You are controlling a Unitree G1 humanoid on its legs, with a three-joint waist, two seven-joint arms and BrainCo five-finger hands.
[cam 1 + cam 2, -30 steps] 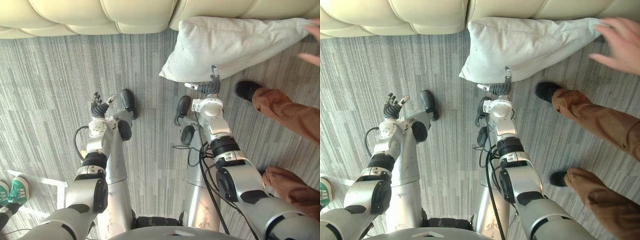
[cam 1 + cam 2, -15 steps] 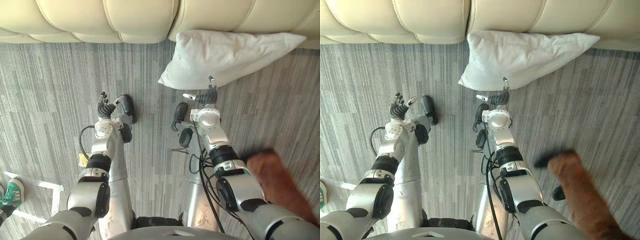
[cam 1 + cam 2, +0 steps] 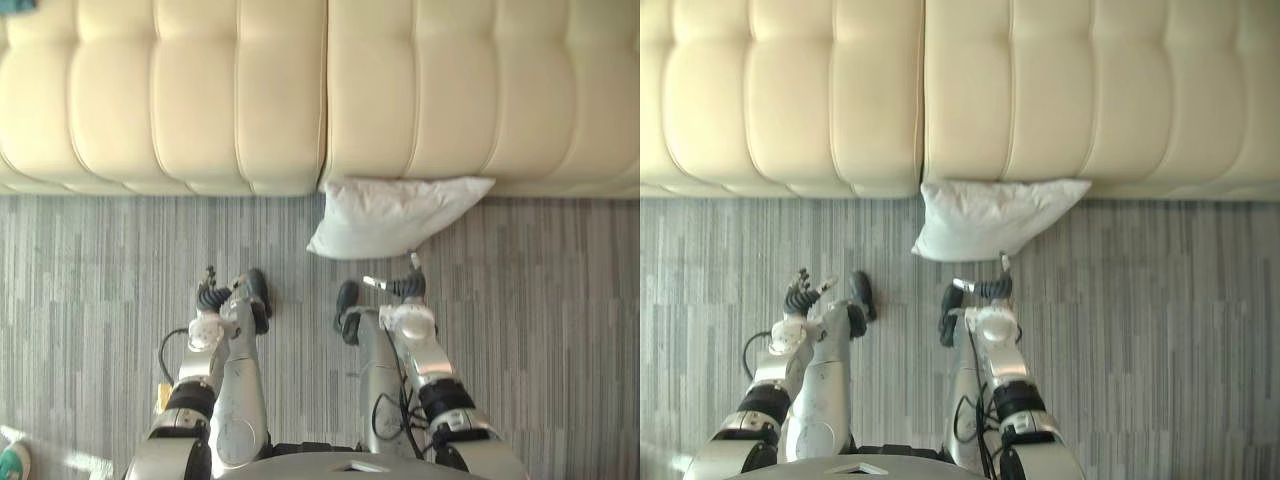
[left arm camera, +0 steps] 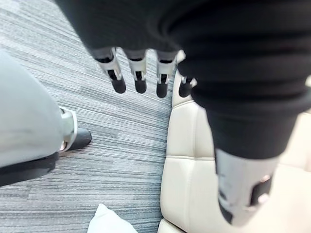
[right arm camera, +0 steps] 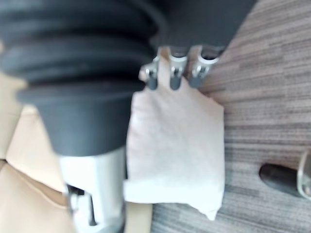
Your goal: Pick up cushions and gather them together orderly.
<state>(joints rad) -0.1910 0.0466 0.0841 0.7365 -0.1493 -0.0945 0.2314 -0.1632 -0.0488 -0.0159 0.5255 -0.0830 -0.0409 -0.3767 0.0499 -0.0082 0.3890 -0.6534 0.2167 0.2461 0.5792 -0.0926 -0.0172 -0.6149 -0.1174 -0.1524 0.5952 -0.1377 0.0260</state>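
Observation:
A pale grey cushion (image 3: 395, 215) lies on the carpet with its back edge against the foot of the cream sofa (image 3: 240, 90). My right hand (image 3: 400, 288) hovers just short of the cushion's near edge, not touching it, open, with the thumb held out to the side. The right wrist view shows the cushion (image 5: 175, 141) lying past the hand's fingers (image 5: 176, 73). My left hand (image 3: 210, 297) hangs over bare carpet to the left of the cushion, open and holding nothing. A corner of the cushion (image 4: 104, 221) shows in the left wrist view.
The sofa runs across the whole far side, with a seam between two seats just above the cushion. Grey striped carpet (image 3: 90, 260) spreads to both sides. A green shoe tip (image 3: 8, 462) shows at the near left corner.
The whole view has shifted, so more of the sofa shows and the cushion sits lower. The person at the right has gone from view. The hands keep the same pose.

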